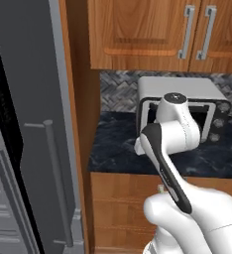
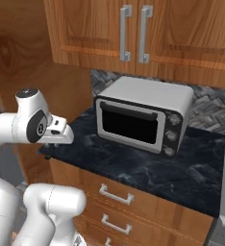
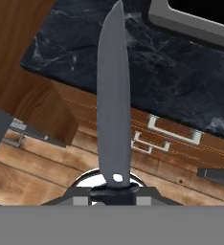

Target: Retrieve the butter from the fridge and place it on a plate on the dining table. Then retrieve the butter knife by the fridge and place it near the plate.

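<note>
Clearly the gripper is clamped on the butter knife, whose blade juts straight out from between its fingertips.

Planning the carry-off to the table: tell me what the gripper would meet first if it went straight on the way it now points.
Probably the dark marble counter: the butter knife held in the gripper points at it, near the toaster oven. Depth is unclear.

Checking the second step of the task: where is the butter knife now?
In the hand view, the butter knife stands clamped in the gripper, blade pointing toward the dark counter.
</note>
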Robot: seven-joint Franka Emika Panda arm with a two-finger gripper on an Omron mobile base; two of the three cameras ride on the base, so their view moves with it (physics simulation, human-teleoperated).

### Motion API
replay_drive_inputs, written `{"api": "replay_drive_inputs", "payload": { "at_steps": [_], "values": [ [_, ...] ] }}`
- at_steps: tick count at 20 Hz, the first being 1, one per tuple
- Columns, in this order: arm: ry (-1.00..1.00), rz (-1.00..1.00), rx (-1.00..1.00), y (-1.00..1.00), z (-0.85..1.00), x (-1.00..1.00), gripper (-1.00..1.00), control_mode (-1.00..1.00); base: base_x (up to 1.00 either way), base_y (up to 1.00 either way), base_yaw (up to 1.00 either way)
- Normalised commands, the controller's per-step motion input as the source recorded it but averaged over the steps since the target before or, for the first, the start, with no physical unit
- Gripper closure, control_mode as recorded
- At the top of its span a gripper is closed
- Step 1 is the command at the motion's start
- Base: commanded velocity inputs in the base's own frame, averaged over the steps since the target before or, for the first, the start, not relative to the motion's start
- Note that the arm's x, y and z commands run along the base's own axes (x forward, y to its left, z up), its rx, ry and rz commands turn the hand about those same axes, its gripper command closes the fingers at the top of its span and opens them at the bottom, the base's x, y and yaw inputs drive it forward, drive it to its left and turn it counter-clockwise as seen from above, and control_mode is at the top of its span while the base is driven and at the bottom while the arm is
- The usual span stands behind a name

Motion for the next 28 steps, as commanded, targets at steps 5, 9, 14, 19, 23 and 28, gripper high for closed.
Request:
{"api": "replay_drive_inputs", "payload": {
  "at_steps": [5, 9, 14, 19, 23, 28],
  "values": [
    [0.00, 0.00, 0.00, 0.00, 0.00, 0.00, 1.00, 1.00, -0.90, 0.08, 0.00],
    [0.00, 0.00, 0.00, 0.00, 0.00, 0.00, 1.00, 1.00, -0.94, 0.07, 0.00],
    [0.00, 0.00, 0.00, 0.00, 0.00, 0.00, 1.00, 1.00, -0.79, -0.08, 0.00],
    [0.00, 0.00, 0.00, 0.00, 0.00, 0.00, 1.00, 1.00, -0.33, -0.10, 0.23],
    [0.00, 0.00, 0.00, 0.00, 0.00, 0.00, 1.00, 1.00, -0.09, -0.26, 0.53],
    [0.00, 0.00, 0.00, 0.00, 0.00, 0.00, 1.00, 1.00, -0.38, -0.40, 0.61]
  ]
}}
